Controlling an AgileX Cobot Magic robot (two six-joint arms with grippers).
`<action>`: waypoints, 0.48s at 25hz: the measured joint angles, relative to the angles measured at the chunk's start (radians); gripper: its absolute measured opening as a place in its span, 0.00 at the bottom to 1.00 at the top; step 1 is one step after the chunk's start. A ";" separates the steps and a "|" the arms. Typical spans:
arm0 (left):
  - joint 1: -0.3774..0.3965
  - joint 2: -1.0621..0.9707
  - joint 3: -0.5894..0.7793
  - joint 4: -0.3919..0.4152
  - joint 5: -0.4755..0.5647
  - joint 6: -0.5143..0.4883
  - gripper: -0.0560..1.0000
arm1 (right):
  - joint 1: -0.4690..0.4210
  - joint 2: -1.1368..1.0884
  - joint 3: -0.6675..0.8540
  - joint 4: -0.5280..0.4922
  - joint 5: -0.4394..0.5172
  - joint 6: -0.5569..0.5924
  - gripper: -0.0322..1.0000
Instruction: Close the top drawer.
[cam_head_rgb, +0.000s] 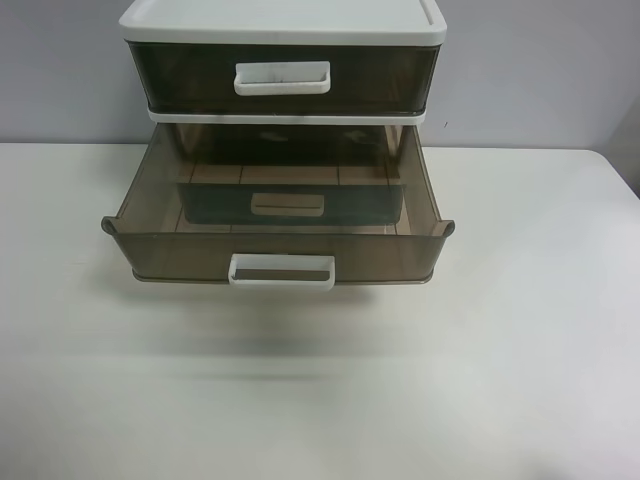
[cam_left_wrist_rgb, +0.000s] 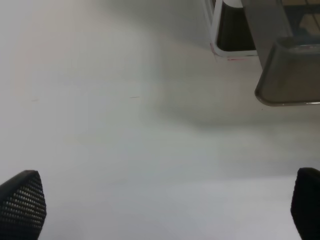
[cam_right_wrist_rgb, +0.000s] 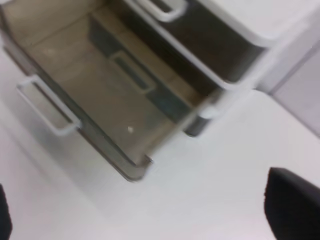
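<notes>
Standing at the far side of the white worktop (cam_head_rgb: 520, 350), the drawer cabinet (cam_head_rgb: 285, 18) has a white lid and smoky-brown drawers. The top drawer (cam_head_rgb: 180, 75) sits directly under the lid, pushed in flush with the frame, and its white handle (cam_head_rgb: 282, 77) carries small dark scuff marks. The middle drawer (cam_head_rgb: 160, 250) below it is pulled far out over the worktop, with a clean white handle (cam_head_rgb: 281, 271) at its front. Through its translucent floor a lowest drawer (cam_head_rgb: 290, 205) is visible, pushed in. The left claw (cam_left_wrist_rgb: 162, 210) hovers above the bare worktop near a corner of the pulled-out drawer, fingers wide apart, holding nothing. The right claw (cam_right_wrist_rgb: 150, 215) is also spread apart and empty, looking down at the pulled-out drawer from one side.
</notes>
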 joint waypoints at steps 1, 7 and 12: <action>0.000 0.000 0.000 0.000 0.000 0.000 0.99 | 0.000 -0.053 0.038 -0.018 0.000 0.000 0.99; 0.000 0.000 0.000 0.000 0.000 0.000 0.99 | -0.166 -0.337 0.314 -0.035 0.000 0.031 0.99; 0.000 0.000 0.000 0.000 0.000 0.000 0.99 | -0.453 -0.557 0.597 0.097 -0.080 0.045 0.99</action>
